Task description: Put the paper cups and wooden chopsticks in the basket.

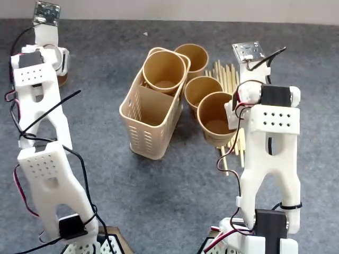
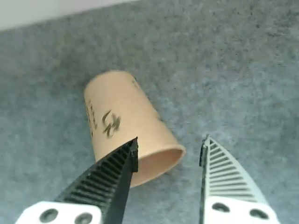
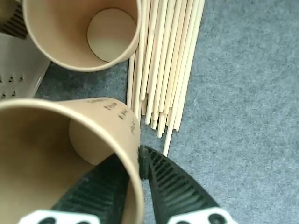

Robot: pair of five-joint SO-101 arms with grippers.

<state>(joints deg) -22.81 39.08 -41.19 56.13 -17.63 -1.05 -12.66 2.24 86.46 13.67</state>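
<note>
Right gripper (image 3: 138,157) pinches the rim of a paper cup (image 3: 51,140), just beside the wooden chopsticks (image 3: 163,70). Left gripper (image 2: 170,141) spread wide over a tipped cup (image 2: 121,116) lying on its side, well apart from the basket (image 1: 153,124).

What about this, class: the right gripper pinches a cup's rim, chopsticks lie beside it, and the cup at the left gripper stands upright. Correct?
The left wrist view shows the fallen cup at the left gripper lying on its side. The right gripper pinches the held cup by its rim, chopsticks beside it.
</note>
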